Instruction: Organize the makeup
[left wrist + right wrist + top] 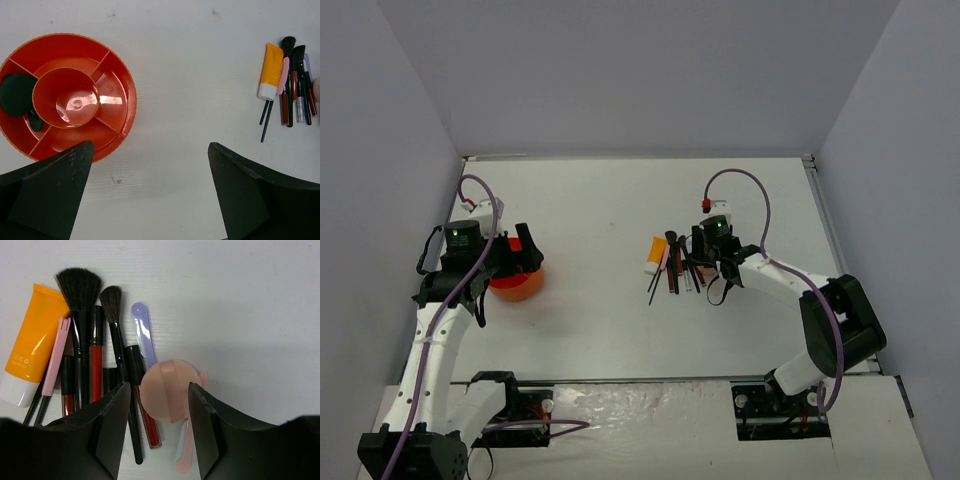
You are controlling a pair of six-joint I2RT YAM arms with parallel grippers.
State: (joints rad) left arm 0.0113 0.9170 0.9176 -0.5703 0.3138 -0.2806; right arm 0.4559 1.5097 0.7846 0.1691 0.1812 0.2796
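Right gripper (158, 388) low in frame, jaws part-open astride pale pink puff (165, 395), not clamped; left gripper (150, 146) spread wide, empty, above orange tub (127, 80) at left.

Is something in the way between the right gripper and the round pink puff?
No, nothing visible is in the way. The right gripper is open right at the pink puff, with one finger on each side of it. The puff lies on top of a lilac stick, close beside the black brushes.
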